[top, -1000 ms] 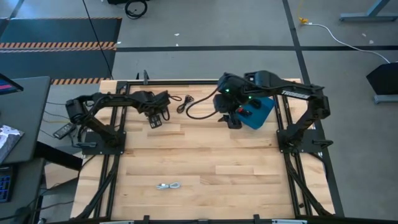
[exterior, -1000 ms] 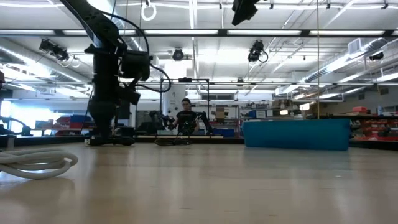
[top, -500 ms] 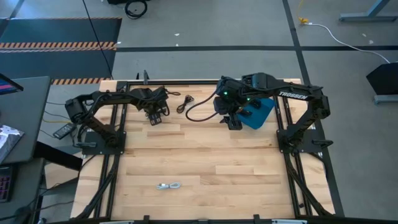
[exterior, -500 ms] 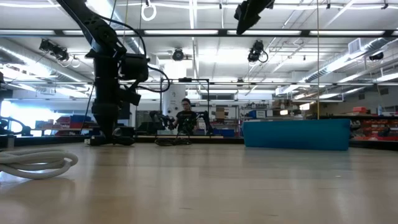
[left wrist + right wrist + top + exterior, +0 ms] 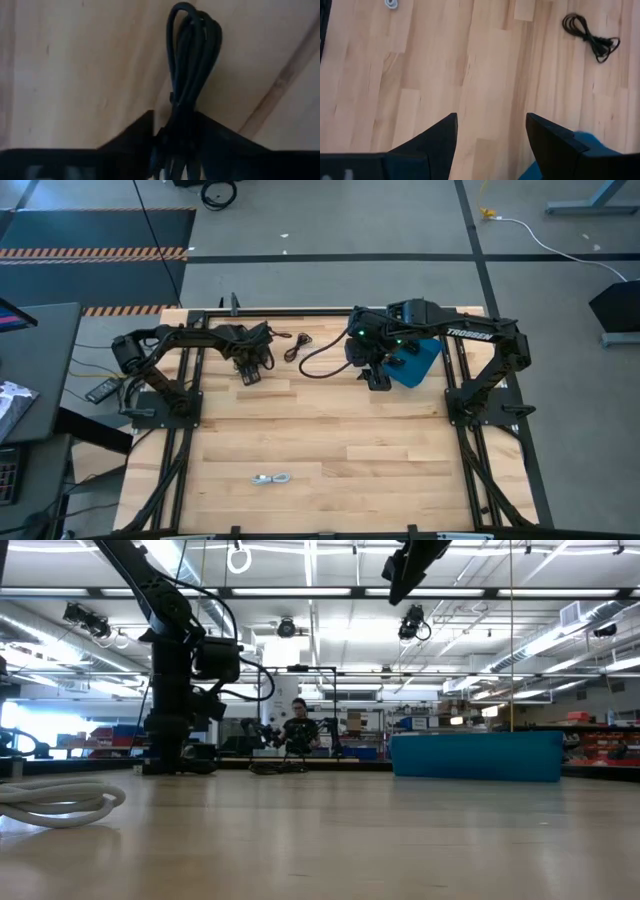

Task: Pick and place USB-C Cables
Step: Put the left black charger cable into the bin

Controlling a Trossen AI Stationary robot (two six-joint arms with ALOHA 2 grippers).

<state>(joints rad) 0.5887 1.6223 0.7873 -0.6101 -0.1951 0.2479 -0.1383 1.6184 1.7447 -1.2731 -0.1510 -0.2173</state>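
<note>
My left gripper (image 5: 247,373) is low over the far left of the table and closing on a black coiled USB-C cable (image 5: 192,70). In the high view the gripper hides this cable. My right gripper (image 5: 376,378) is open and empty, high above the table beside the blue tray (image 5: 420,360). Its fingers (image 5: 435,140) stand wide apart. Another black coiled cable (image 5: 298,345) lies flat on the wood between the two arms and also shows in the right wrist view (image 5: 590,32). A white-grey coiled cable (image 5: 272,478) lies flat near the table's near edge. My left gripper pinches the black cable between its two fingers at one end of the bundle (image 5: 175,127). Several strands pass together between the fingers. The looped end (image 5: 190,15) sticks out beyond the fingertips, close over the wood. Whether it rests on the table I cannot tell.
The blue tray stands at the far right and shows in the low view (image 5: 475,755). The right arm's thick black wire (image 5: 318,360) loops over the table near the tray. A person (image 5: 298,725) sits in the room beyond the far edge. The middle of the table is bare wood (image 5: 330,430).
My left gripper has sunk a little toward the table and is closing. My right arm has hardly moved; its gripper stays open over the tray's edge.
</note>
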